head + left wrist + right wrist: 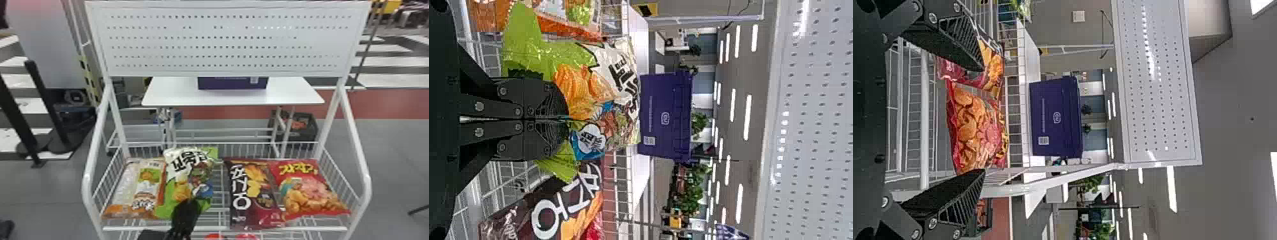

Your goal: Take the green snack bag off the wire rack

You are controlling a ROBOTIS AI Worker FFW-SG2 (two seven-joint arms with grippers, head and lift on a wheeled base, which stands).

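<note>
My left gripper (188, 206) is at the lower front of the green snack bag (190, 178), over the left half of the wire rack (223, 228). In the left wrist view, the left gripper (566, 120) is shut on the green snack bag (546, 55), its film bulging out on both sides of the fingers. The bag's printed top leans toward the rack's back wires; its pinched part is hidden by the fingers. The right gripper (984, 120) stands open in the right wrist view, its fingers apart before the red snack bag (975, 130), with nothing held.
An orange-and-white bag (137, 188) lies left of the green one. To its right are a dark maroon bag (252, 194) and the red bag (312, 188). White side rails flank the rack. Behind it stand a perforated panel (223, 41) and a white table (178, 95) bearing a purple box (231, 83).
</note>
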